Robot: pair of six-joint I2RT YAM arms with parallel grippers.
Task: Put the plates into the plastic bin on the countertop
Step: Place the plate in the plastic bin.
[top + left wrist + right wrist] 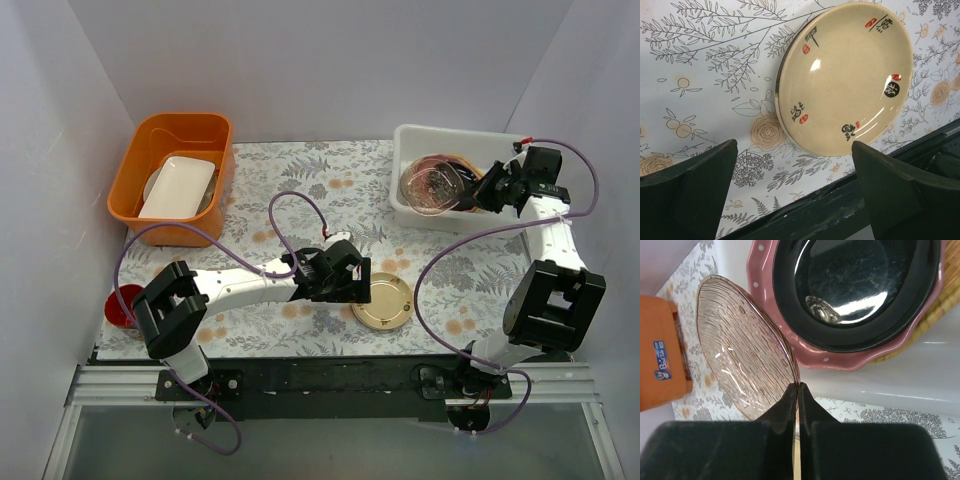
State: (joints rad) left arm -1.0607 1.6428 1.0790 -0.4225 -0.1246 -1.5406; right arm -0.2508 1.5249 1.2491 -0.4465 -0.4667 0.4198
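At the left gripper [357, 282]: spread wide, holding nothing, hanging low over the countertop [700, 100]. Just ahead of its fingers [695, 175], roughly centred between them, a cream-gold plate [845, 75] with brush characters and red seals, seemingly lying face up, a black edge peeping out on the side nearer the left finger. Likely stiff, glossy and slick, of middling weight, and chippable if dropped. With the rim raised off the surface, probably possible to get a finger under. Perhaps best to pinch the near edge, or first draw it back toward the table edge behind the pincer, then grip firmly against slipping. At the right gripper [799, 390]: pressed shut on the rim of a ribbed, pink-tinted glass plate [745, 360], held on edge and tilted, reaching out ahead and to the left of the fingertips. Looks thin, rigid, slippery and the most breakable piece here. Held by a rim pinch only, so liable to swing or slide out. Ahead of that pincer, inside the plastic bin [875, 390], a black plate [855, 285] nested on a pink dotted plate [840, 360]. Better to lower the glass gently onto that stack than to let go from height.
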